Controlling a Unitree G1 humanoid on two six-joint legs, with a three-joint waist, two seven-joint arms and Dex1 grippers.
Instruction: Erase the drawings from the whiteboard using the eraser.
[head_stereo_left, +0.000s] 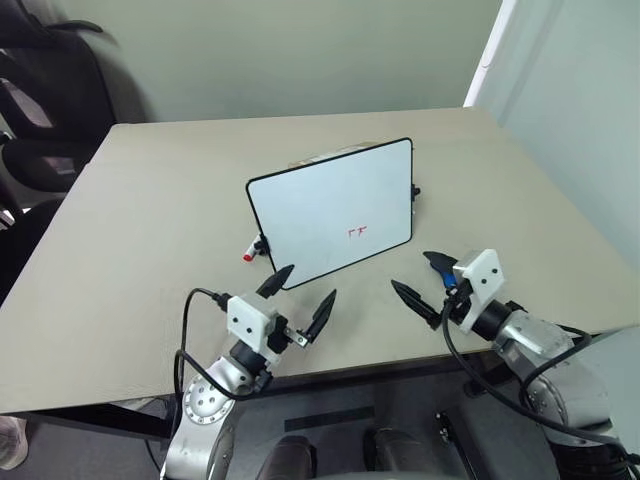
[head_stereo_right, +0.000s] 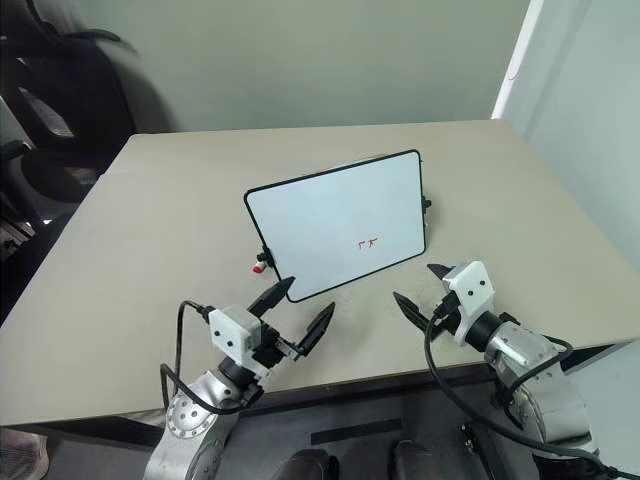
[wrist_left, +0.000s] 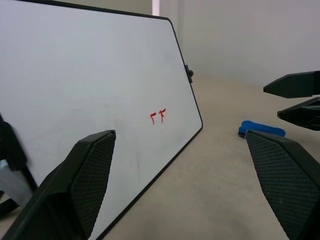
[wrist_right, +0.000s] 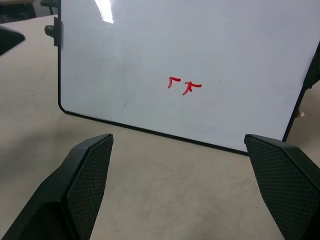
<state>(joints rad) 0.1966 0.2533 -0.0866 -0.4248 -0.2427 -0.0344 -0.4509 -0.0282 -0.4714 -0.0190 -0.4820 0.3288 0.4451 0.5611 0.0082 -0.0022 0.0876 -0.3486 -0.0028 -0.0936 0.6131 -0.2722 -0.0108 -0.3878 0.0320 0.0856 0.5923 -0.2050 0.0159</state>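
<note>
- Whiteboard (head_stereo_left: 332, 212) sits near the middle of the beige counter (head_stereo_left: 150, 230), propped so its white face tilts back and looks toward the robot. Judged: that tilt keeps the face reachable from the near edge.
- Drawings (head_stereo_left: 357, 232): a couple of small red strokes at about 5 o'clock on the board face, low and toward its right side. Rest of the face reads clean.
- Eraser (wrist_left: 261, 129): small blue block lying flat on the counter, off the board's lower right corner at roughly 4 o'clock from the board. Head views show blue just beside the right tool's upper finger; contact cannot be told.
- Right tool (head_stereo_left: 427, 281): fingers spread wide, nothing between them, aimed across toward the board's lower edge. Judged: posed for a pick-up of the eraser, not yet made.
- Left tool (head_stereo_left: 300, 300): fingers wide apart, empty, hovering just short of the board's near bottom edge at 6 o'clock.
- Red-tipped marker (head_stereo_left: 251, 251) pokes out behind the board's left edge, at about 8 o'clock.
- Judged progress: opening stage; strokes untouched, eraser not gripped.
</note>
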